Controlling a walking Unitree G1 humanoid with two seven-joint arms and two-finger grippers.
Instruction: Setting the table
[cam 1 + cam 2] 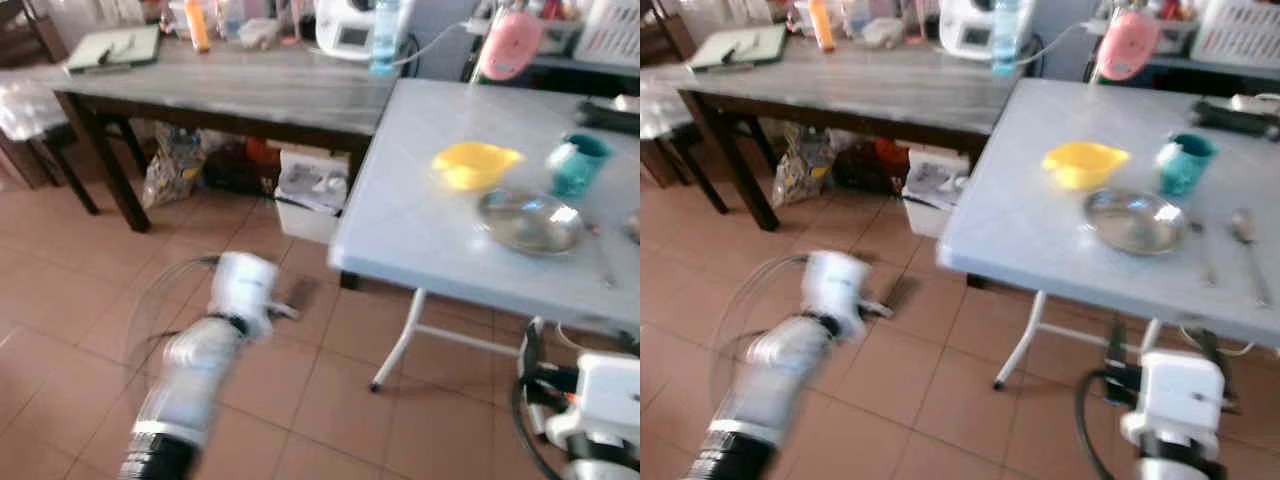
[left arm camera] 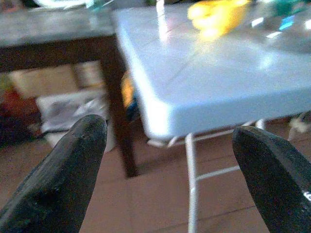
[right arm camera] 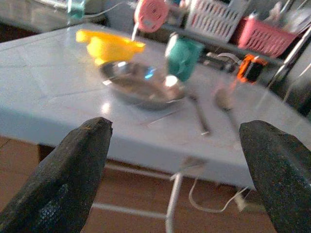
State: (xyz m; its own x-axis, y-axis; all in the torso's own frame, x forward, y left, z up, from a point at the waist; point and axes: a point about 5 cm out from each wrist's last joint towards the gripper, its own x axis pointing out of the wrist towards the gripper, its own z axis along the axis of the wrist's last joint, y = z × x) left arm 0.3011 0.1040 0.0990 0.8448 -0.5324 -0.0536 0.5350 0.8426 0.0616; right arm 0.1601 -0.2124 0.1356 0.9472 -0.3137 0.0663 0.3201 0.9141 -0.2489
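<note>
Both grippers wide open and empty, beside the white table (image 1: 400, 230); the steel plate (image 1: 1135, 220) sits up top by the yellow bowl (image 1: 1083, 163) and teal cup (image 1: 1183, 163), ahead of the right gripper (image 3: 180, 170), seemingly the nearer arm

No text, label or number is legible on anything here.

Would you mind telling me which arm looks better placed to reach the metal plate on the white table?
Probably the right. The right gripper is open and faces the metal plate over the table edge; the left gripper faces the white table corner, farther off.
</note>
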